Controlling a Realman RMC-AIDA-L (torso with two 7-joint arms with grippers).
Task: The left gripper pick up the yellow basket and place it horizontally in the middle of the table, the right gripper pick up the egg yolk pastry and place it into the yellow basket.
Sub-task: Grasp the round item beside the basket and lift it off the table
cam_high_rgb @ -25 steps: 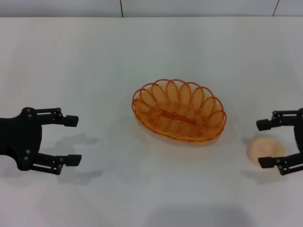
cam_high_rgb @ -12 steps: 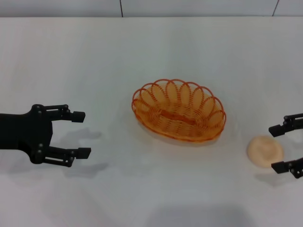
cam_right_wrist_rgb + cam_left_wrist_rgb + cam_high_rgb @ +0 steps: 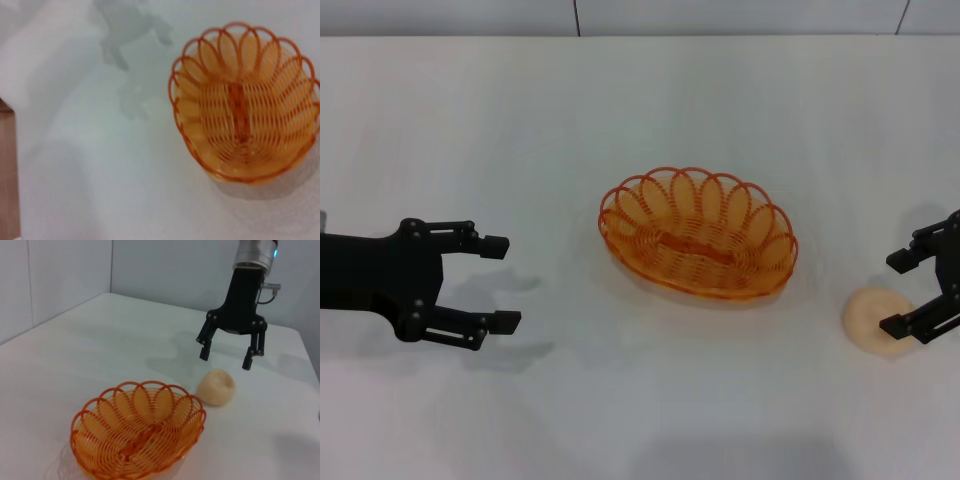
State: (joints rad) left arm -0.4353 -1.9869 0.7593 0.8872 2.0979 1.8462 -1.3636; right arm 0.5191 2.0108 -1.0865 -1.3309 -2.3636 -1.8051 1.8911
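the yellow basket is seen as an oval of translucent orange-amber wire, woven in fine concentric rings across the floor and finished with a rim of upright scalloped loops. a thicker straight ridge is run along the middle of its floor, most plainly shown in the right wrist view. the basket is set upright near the middle of the bench with nothing inside it, and a soft shadow is cast beneath its near side.

the egg yolk pastry is a small round dome, pale peach-cream and matt, with a shallow dimple in its top seen in the left wrist view. it is laid on the bench to the right of the basket, near it but apart.

the right gripper, a black two-fingered claw, is held with its fingers spread just above and beside the pastry; from the left wrist view the fingertips are seen clear of it, so nothing is gripped. the left gripper, also black and angular, is held low over the bench well to the left of the basket, its fingers spread and pointed toward it.

the bench is a plain, smooth white surface. pale panelled walls are seen behind it, divided by thin dark seams.
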